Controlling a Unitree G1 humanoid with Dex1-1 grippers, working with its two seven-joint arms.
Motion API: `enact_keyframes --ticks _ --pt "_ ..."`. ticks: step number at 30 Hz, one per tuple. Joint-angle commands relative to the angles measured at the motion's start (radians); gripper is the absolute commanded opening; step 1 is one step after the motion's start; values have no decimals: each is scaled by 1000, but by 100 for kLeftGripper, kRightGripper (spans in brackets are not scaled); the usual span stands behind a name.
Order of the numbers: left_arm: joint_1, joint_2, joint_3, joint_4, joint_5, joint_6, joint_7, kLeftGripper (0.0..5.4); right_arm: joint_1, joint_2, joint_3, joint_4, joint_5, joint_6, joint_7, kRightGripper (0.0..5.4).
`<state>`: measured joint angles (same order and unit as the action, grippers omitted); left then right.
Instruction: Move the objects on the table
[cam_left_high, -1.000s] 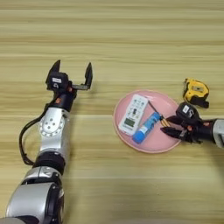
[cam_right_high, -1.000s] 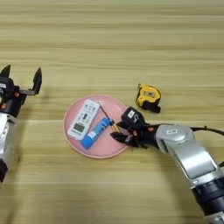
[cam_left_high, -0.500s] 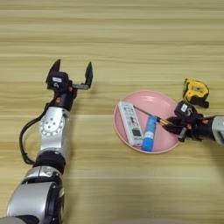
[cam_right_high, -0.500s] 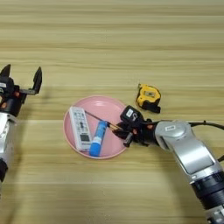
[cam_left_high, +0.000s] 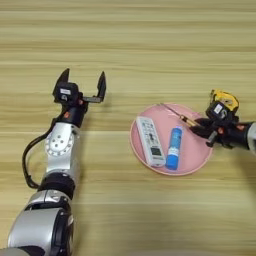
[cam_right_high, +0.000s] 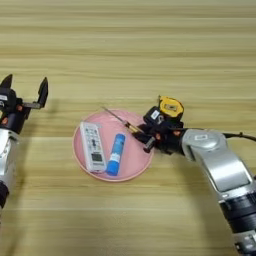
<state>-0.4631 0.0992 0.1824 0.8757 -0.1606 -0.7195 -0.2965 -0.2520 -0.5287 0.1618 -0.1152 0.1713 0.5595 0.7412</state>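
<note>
The pink plate (cam_left_high: 196, 162) now lies in about the same place as a second ago. On it, the white remote (cam_left_high: 150, 141) and blue tube (cam_left_high: 173, 148) have turned, the remote's lower end now pointing right.

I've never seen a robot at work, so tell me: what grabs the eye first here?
A round pink plate sits right of centre on the wooden table, with a white remote and blue tube lying on it. The right gripper pinches a screwdriver at the plate's rim, while the left gripper hovers open.
</note>
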Motion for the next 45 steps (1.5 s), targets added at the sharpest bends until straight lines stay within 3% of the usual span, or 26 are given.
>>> enact_keyframes --ticks 1,7,15,30,45 --pt "-12 5 0 9 1 -3 -2 540 -23 16 -48 -30 30 13 -26 84" --pt "-14 6 0 11 0 -3 -3 540 -29 31 -104 -10 51 23 -71 84" --pt "-15 9 1 13 -1 -3 -6 540 -36 21 -126 122 19 -4 -121 84" --pt "-20 7 1 18 0 -5 -9 540 23 -10 -124 171 10 -34 -83 83" --pt "-23 9 1 20 1 -6 -7 540 24 0 -102 202 1 -42 -68 83"
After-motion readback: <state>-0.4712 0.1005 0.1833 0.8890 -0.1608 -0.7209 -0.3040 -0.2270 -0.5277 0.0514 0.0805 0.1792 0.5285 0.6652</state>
